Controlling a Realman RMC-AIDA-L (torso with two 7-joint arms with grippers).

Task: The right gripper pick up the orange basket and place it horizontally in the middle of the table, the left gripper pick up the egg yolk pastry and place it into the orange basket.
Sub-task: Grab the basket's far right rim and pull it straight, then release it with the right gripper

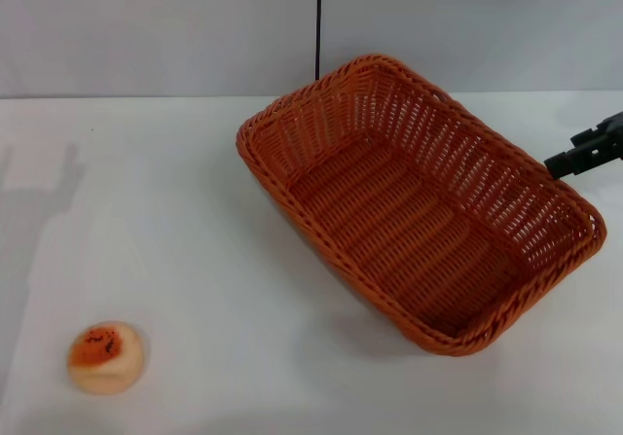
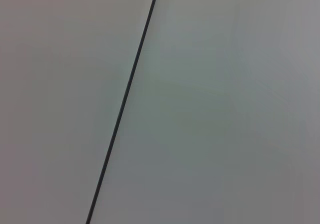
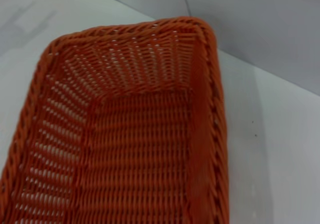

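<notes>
Right now I see my right gripper at the orange basket's rim near the counter's right edge; its fingers are part open. The basket sits skewed, so I'd turn it square. The egg yolk pastry waits front-left.

No readable text, label, brand or number — anywhere in view.
</notes>
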